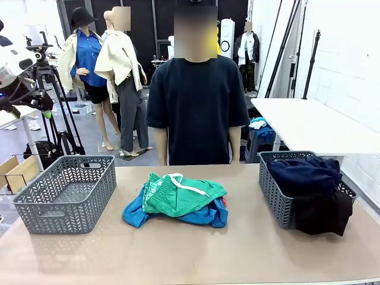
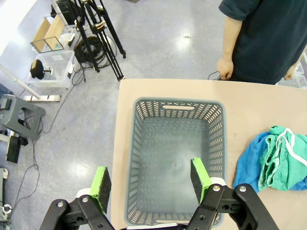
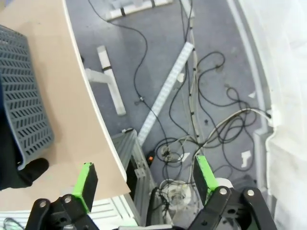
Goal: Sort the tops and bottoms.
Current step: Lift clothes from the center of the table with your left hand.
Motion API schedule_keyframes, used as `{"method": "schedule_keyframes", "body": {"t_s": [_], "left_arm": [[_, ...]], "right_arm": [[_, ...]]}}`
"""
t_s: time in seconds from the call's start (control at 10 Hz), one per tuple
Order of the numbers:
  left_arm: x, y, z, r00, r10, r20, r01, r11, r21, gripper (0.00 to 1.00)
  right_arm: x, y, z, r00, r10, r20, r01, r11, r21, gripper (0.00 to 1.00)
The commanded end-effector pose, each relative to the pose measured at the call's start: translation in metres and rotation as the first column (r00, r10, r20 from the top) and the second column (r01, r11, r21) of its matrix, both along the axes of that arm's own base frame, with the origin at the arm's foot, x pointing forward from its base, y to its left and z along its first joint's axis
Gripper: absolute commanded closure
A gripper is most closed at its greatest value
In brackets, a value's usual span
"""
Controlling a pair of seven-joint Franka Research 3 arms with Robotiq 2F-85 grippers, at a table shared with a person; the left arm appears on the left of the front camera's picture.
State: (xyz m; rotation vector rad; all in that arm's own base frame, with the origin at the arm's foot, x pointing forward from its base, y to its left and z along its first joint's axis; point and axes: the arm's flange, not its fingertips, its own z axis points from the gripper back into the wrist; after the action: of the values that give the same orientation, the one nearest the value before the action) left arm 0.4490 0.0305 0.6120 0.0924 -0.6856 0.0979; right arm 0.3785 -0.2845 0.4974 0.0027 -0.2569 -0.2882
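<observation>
Navy trousers [image 1: 300, 172], black garment [image 1: 323, 214] in 3 o'clock basket [image 1: 270, 184]. Green shorts [image 1: 184, 196], blue top [image 1: 135, 215] unsorted; 9 o'clock basket [image 1: 35, 205] bare. Left gripper [image 2: 149, 179], right gripper [image 3: 145, 179]: jaws apart, unladen.

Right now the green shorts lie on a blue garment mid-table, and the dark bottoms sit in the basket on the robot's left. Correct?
No. The front view shows the dark bottoms in the right-hand basket. The green shorts do lie on the blue garment.
</observation>
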Motion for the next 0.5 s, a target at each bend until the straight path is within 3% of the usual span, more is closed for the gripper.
{"method": "schedule_keyframes", "body": {"t_s": [0.0, 0.4], "left_arm": [[-0.0009, 0.0009, 0.0004, 1.000, 0.003, -0.006, -0.003, 1.000, 0.021, 0.13], [-0.0009, 0.0009, 0.0004, 1.000, 0.003, -0.006, -0.003, 1.000, 0.021, 0.13]], "right_arm": [[0.0188, 0.0036, -0.0007, 1.000, 0.026, -0.013, -0.026, 1.000, -0.012, 0.00], [0.0188, 0.0036, -0.0007, 1.000, 0.026, -0.013, -0.026, 1.000, -0.012, 0.00]]}}
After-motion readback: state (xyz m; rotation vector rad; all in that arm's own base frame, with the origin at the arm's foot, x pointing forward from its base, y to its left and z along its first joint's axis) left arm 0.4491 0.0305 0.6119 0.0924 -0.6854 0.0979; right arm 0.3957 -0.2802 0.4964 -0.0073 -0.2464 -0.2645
